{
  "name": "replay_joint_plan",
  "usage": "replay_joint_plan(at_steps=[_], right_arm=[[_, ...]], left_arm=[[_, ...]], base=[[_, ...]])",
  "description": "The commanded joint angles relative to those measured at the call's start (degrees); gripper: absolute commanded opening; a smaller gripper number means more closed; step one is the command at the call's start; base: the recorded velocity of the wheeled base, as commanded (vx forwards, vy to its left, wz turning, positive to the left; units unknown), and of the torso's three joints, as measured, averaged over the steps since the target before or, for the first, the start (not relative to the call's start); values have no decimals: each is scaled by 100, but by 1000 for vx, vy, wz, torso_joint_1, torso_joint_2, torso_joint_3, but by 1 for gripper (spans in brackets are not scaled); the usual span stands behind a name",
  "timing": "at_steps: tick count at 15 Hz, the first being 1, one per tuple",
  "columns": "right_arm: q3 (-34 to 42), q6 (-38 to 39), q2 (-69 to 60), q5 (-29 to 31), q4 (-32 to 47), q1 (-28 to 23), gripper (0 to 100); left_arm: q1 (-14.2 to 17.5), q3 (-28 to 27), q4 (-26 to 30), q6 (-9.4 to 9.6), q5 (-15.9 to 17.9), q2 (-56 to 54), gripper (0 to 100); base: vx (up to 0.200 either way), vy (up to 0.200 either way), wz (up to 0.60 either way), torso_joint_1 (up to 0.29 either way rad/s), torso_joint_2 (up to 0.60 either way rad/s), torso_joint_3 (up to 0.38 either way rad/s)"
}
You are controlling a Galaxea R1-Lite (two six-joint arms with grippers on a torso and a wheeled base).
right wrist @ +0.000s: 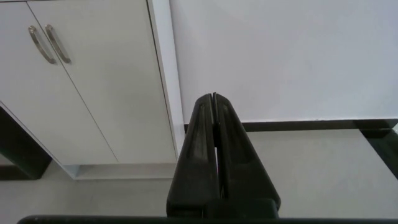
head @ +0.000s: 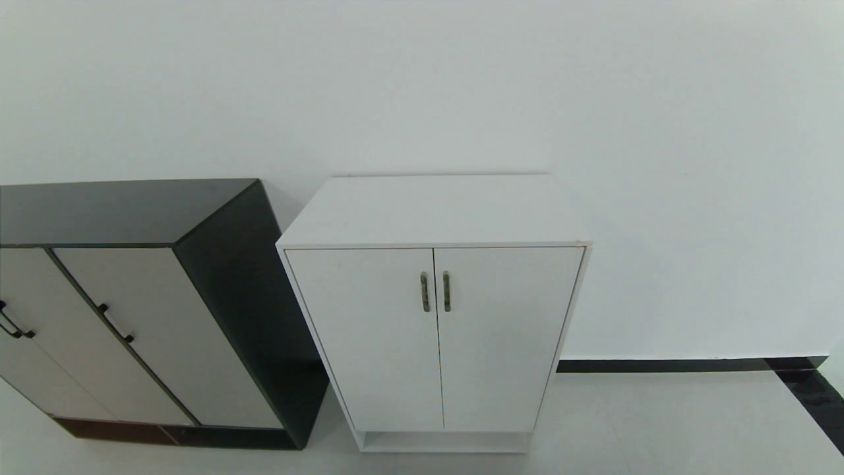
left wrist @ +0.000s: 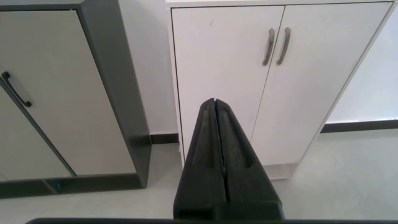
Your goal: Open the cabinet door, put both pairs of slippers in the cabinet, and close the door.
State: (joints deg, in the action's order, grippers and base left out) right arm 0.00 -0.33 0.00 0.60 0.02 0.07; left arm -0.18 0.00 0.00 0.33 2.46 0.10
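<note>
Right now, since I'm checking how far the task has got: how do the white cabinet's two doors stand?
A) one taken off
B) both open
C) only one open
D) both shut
D: the white cabinet has both doors lying flush and meeting at the middle seam, with the two handles side by side.
</note>
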Motion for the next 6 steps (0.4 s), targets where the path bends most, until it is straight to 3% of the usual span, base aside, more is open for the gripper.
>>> replay_joint_plan(at_steps=[1,6], right_arm=[[0,-2,9,-7,6,1,0],[0,7,0,2,6,1,0]], left_arm=[[1,0,0,2,0,-1,0],[1,0,0,2,0,-1,0]], base=[[0,0,0,0,0,0],[0,0,0,0,0,0]])
